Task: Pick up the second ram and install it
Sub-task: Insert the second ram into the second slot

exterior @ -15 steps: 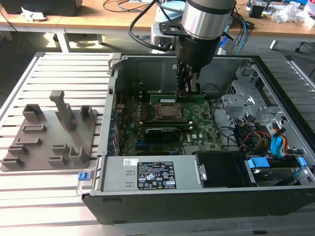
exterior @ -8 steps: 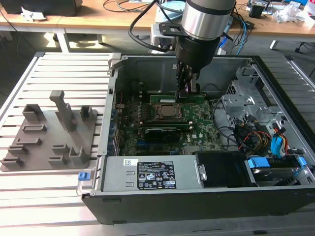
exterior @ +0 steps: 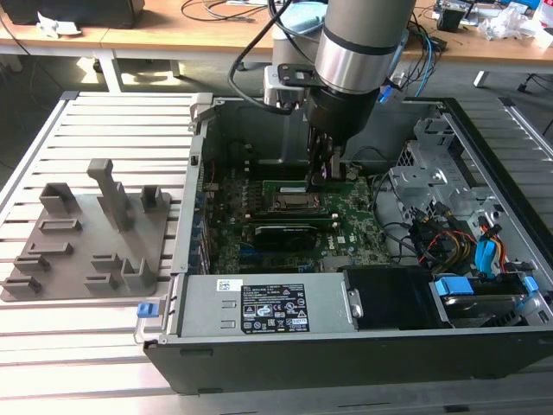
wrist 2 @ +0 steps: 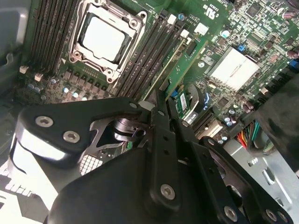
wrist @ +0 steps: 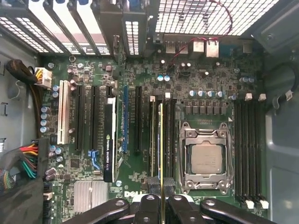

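Observation:
The second ram point(wrist: 161, 140) is a thin green stick seen edge-on, held upright over the memory slots point(wrist: 169, 140) beside the CPU socket point(wrist: 205, 161). My gripper point(wrist: 161, 199) is shut on one end of it. In the second wrist view the ram's green face point(wrist 2: 187, 70) runs away from the gripper point(wrist 2: 161, 100) along the dark slots next to the socket point(wrist 2: 103, 37). I cannot tell whether its lower edge touches a slot. In the exterior view the gripper point(exterior: 321, 175) reaches down into the open computer case, just behind the socket point(exterior: 298, 203).
The grey fixture plate point(exterior: 82, 233) lies on the slatted table at the exterior view's left. A black graphics card point(wrist: 109, 140) stands near the slots. The power supply point(exterior: 259, 307) and bundled cables point(exterior: 449, 242) line the case. A silver heatsink point(wrist 2: 231, 67) sits beyond the ram.

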Tool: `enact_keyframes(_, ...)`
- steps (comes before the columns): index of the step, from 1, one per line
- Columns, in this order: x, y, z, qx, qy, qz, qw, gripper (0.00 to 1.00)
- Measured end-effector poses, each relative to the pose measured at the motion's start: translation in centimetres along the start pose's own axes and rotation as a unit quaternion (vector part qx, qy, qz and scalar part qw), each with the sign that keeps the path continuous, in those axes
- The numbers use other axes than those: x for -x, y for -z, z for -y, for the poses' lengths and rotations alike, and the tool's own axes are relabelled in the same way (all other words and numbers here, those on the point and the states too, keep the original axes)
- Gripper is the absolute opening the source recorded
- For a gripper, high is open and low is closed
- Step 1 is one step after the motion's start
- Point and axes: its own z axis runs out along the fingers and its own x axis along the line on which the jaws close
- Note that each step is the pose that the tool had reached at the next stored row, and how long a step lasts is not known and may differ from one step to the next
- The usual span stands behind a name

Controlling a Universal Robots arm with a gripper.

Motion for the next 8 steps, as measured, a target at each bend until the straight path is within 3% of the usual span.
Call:
enact_keyframes(5, -0.02, -0.6, 0.04, 0.0, 0.0, 0.0, 1.0, 0.14)
enact_keyframes(8, -0.05, -1.39, 0.1, 0.0, 0.0, 0.0, 1.0, 0.14)
